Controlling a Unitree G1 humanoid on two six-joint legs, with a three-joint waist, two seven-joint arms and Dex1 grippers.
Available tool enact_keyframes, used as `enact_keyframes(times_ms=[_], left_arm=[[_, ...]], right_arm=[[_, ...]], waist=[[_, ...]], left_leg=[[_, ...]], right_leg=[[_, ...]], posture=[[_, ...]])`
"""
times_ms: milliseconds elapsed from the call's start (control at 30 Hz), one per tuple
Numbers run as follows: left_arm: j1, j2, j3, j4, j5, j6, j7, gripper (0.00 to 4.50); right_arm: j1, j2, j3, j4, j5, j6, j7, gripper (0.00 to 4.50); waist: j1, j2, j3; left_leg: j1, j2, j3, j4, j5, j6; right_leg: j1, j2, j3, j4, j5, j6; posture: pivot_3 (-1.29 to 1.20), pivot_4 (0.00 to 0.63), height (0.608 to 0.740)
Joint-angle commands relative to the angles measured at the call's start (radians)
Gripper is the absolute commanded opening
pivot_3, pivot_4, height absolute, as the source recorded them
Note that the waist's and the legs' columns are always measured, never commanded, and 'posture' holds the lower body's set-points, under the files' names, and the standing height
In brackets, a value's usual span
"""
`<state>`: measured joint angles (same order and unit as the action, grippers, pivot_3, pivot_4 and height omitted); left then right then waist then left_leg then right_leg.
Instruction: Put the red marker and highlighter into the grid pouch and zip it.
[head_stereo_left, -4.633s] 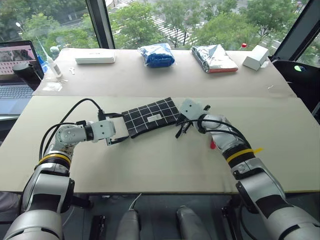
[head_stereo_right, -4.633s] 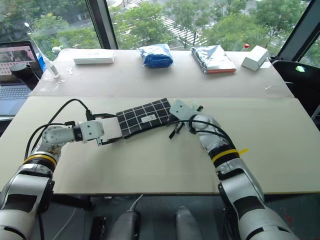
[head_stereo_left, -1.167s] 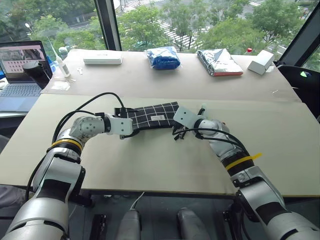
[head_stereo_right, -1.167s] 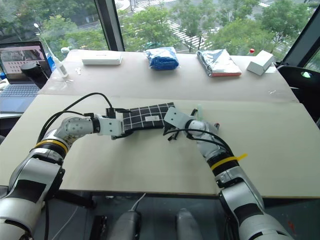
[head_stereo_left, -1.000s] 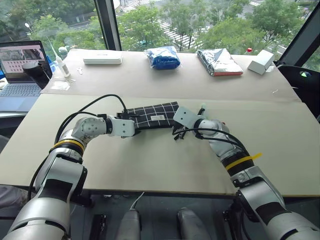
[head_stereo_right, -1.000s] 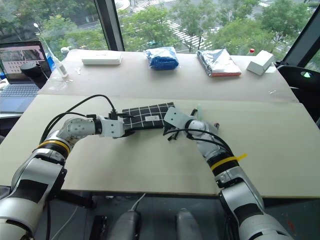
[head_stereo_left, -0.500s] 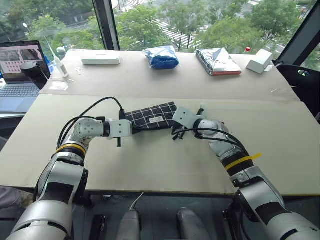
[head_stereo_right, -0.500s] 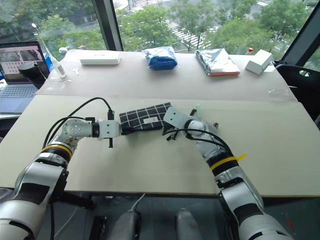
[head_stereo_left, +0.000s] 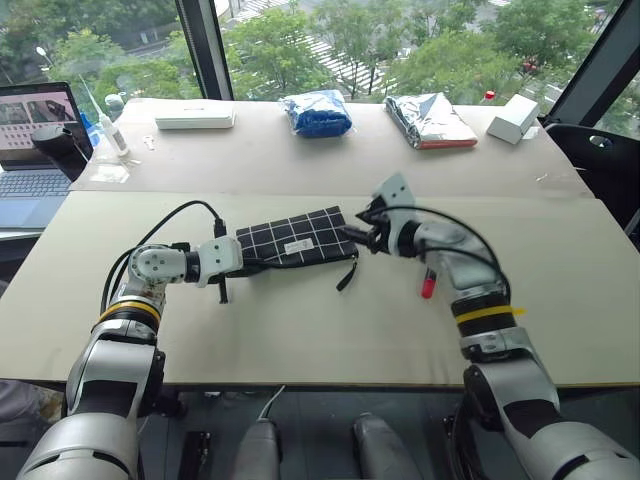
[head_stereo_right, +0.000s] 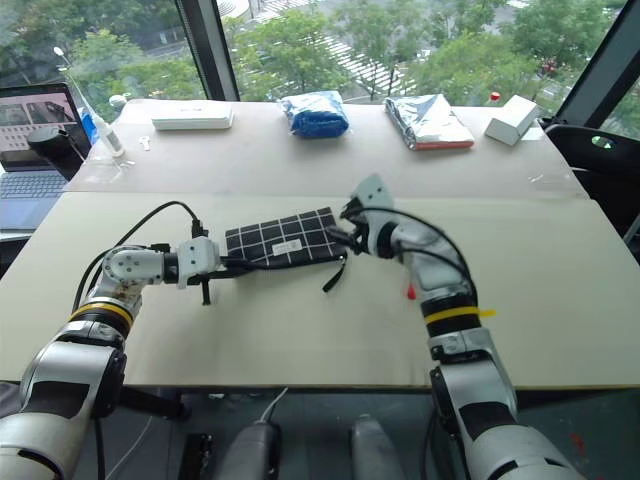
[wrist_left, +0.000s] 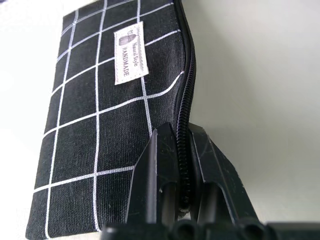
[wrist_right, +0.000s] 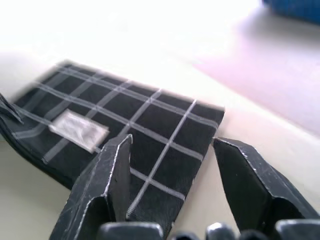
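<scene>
The grid pouch lies flat on the near table, label up, its black zip-pull strap trailing loose onto the table at its right end. My left gripper is shut on the pouch's left end. In the left wrist view its fingers pinch the zip edge of the pouch. My right gripper hovers open just above the pouch's right end, with the pouch showing between its spread fingers. The red marker lies under my right forearm, red cap showing. The highlighter is hidden.
On the far table lie a blue bag, a silver packet, a white box and a flat white case. A laptop and a small bottle stand at the far left.
My right gripper has opened and risen off the pouch's right end, leaving the strap lying loose. The red marker now shows under the forearm. My left gripper stays shut on the pouch.
</scene>
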<state>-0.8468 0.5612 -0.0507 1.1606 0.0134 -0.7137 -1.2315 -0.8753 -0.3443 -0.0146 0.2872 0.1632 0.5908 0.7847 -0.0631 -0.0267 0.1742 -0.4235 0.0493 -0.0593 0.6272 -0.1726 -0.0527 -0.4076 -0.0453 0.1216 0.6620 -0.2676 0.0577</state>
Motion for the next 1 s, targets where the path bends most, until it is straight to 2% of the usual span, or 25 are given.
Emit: enact_keyframes(times_ms=[33,167,300,600,1000], left_arm=[[0.023,0.008,0.052,-0.106,-0.085,0.079,-0.022,0.00],[0.102,0.007,0.081,-0.283,-0.141,0.207,0.009,0.00],[0.185,0.002,0.085,-0.462,-0.165,0.321,0.058,0.00],[0.289,-0.015,0.075,-0.662,-0.170,0.455,0.140,0.00],[0.327,-0.020,0.069,-0.736,-0.178,0.516,0.168,0.00]], right_arm=[[0.008,-0.068,-0.046,-0.127,0.081,0.075,0.041,2.77],[0.150,-0.142,0.007,-0.305,0.079,0.131,0.053,2.77],[0.262,-0.143,0.094,-0.403,0.032,0.157,-0.009,2.77],[0.269,-0.077,0.138,-0.335,-0.037,0.139,-0.177,2.77],[0.189,0.011,0.169,-0.190,-0.057,0.085,-0.216,2.77]], waist=[[0.003,0.000,0.000],[0.002,0.000,0.000],[-0.004,0.000,0.000],[-0.002,0.000,0.000],[-0.003,0.000,0.000]], left_leg=[[0.000,0.000,0.000,0.000,0.000,0.000],[0.000,0.000,-0.001,0.000,0.000,0.000],[0.000,0.000,-0.001,0.000,0.000,0.000],[0.000,0.000,0.000,0.000,0.000,0.000],[0.000,0.000,0.000,0.000,0.000,0.000]], right_leg=[[0.000,0.000,0.000,0.000,0.000,0.000],[0.000,0.000,-0.001,0.000,0.000,0.000],[0.000,0.000,0.000,0.000,0.000,0.000],[-0.001,0.000,0.001,0.000,-0.001,0.000],[-0.001,0.000,0.001,0.000,-0.001,0.000]], posture=[[0.00,0.150,0.740],[0.00,0.150,0.740],[0.00,0.150,0.740],[0.00,0.150,0.740],[0.00,0.150,0.740]])
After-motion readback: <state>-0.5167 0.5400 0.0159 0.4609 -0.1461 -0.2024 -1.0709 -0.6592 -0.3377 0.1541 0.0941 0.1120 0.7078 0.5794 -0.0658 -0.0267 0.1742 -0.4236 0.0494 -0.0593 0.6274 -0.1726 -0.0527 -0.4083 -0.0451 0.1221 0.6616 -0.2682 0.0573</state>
